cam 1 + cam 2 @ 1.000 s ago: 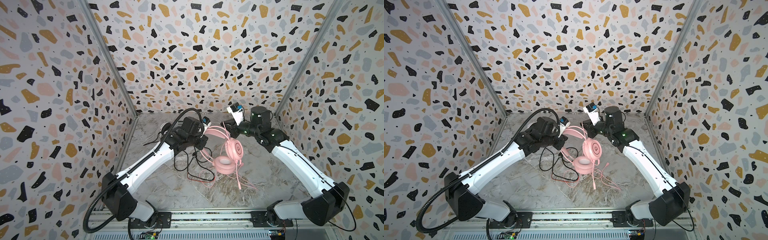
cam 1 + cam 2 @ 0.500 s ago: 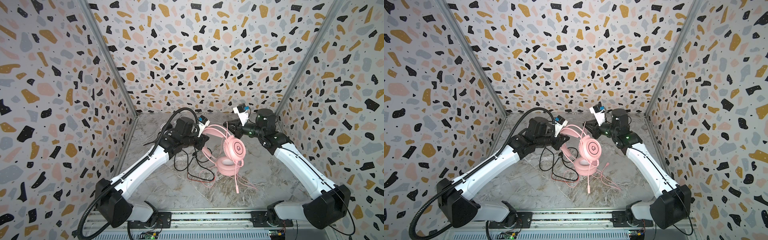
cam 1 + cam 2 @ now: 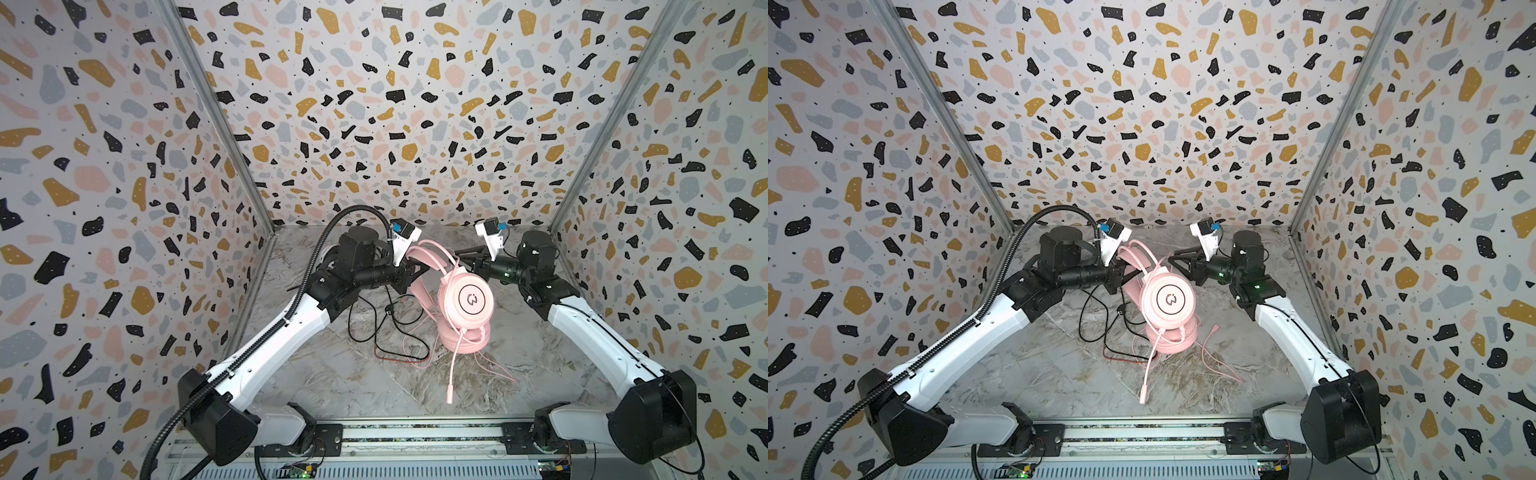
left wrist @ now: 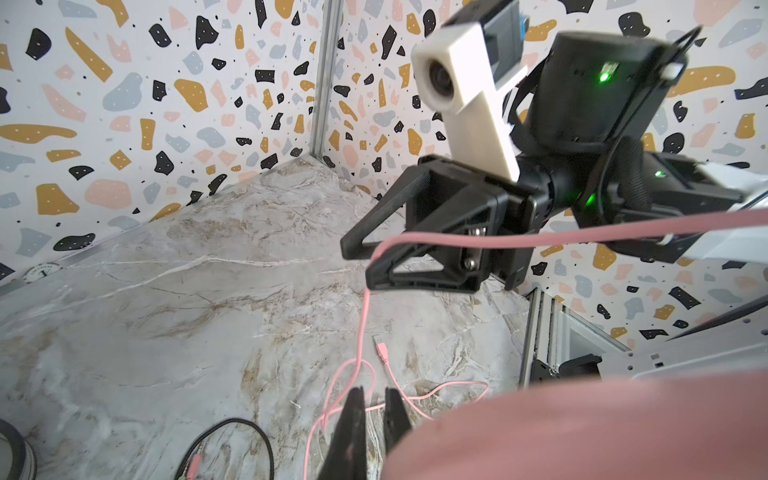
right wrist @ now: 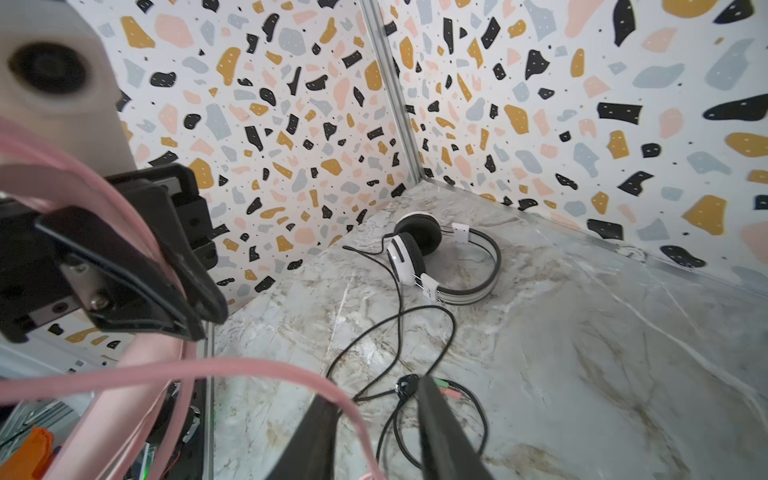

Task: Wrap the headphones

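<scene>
The pink headphones (image 3: 471, 301) hang tilted over the table's middle, their lower ear cup (image 3: 463, 343) clear of the marble. My left gripper (image 3: 419, 272) is shut on their pink headband (image 3: 1133, 259). My right gripper (image 5: 372, 390) stands open just right of the headband. The pink cable (image 4: 498, 239) drapes across its fingers, unclamped, and trails down to the table (image 3: 494, 368). The mic boom (image 3: 1148, 370) points toward the front rail. In the right wrist view the white headphones (image 5: 440, 257) lie in the back left corner, and their black cable (image 3: 1100, 324) loops on the marble.
Speckled walls (image 3: 415, 124) close in the marble table (image 3: 332, 382) on three sides. A metal rail (image 3: 415, 432) carrying both arm bases runs along the front edge. A thin red wire (image 3: 399, 358) lies beside the black cable loops.
My right gripper has opened and let the pink cable go, drawing slightly back to the right. The left arm has risen, lifting the pink headphones higher.
</scene>
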`<state>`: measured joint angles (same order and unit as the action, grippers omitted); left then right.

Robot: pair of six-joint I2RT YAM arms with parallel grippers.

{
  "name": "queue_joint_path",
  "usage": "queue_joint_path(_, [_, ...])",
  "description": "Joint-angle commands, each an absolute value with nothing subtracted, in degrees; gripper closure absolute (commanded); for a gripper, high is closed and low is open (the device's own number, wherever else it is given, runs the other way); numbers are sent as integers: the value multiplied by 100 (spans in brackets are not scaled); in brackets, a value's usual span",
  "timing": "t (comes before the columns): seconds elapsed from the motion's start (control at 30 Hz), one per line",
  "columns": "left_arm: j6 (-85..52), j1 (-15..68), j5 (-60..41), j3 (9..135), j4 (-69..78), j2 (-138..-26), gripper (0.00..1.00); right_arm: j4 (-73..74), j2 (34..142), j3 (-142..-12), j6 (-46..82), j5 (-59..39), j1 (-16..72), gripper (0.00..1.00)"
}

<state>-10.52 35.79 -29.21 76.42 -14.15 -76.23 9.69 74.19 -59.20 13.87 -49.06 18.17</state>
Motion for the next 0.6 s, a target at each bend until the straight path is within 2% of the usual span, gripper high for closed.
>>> queue_joint_path(0.0, [-1536, 3588, -3079, 8186, -1070, -7532, 100, 1998, 7407, -5756, 1831, -5448, 1826, 57])
queue_joint_path(0.27, [-2118, 3534, -3216, 8394, -835, -7634, 100, 3729, 7782, -4977, 2681, -5834, 1876, 45])
queue_joint_path(0.37, [-2239, 3538, -3238, 8444, -777, -7701, 100, 4432, 8033, -4778, 3057, -5948, 1966, 42])
queue_joint_path(0.57, [-2466, 3483, -3186, 8640, -723, -7786, 100, 4812, 8416, -4697, 3078, -5797, 2243, 41])
